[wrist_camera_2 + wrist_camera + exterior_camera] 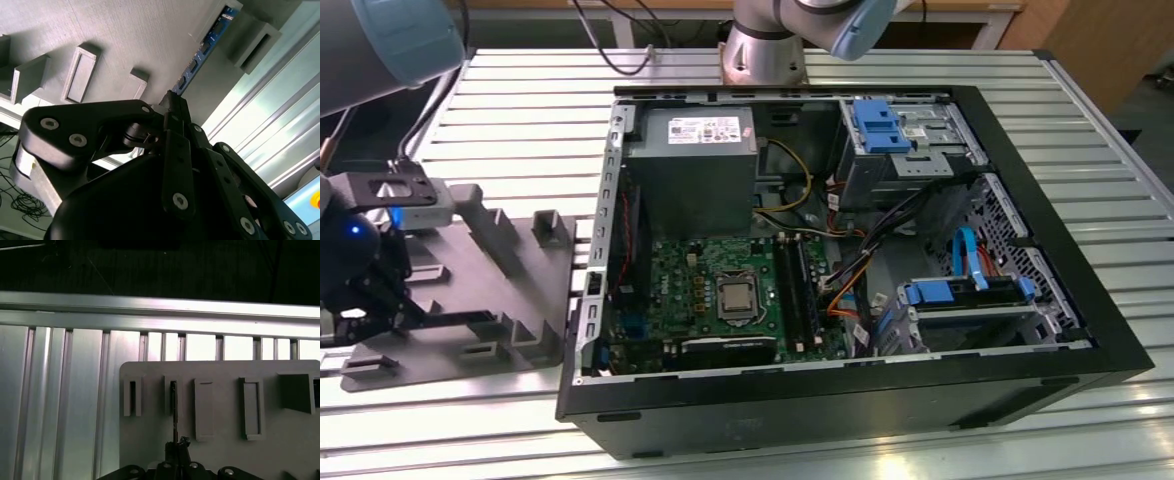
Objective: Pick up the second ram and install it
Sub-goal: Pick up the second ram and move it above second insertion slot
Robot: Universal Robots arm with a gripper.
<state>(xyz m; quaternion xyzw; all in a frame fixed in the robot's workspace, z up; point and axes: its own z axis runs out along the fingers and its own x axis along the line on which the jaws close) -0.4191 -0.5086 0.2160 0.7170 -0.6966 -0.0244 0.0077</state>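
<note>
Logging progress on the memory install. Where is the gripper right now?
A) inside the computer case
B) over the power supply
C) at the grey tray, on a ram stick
C: in the second wrist view the gripper is closed on the second ram at the grey tray.

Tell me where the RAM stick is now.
The RAM stick stands on edge in the grey tray, to the exterior view's left of the computer case, pinched by the gripper.

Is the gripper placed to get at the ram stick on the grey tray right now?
Probably yes: the gripper is at the ram stick on the grey tray, seemingly shut on its near end, with nothing in between.
</note>
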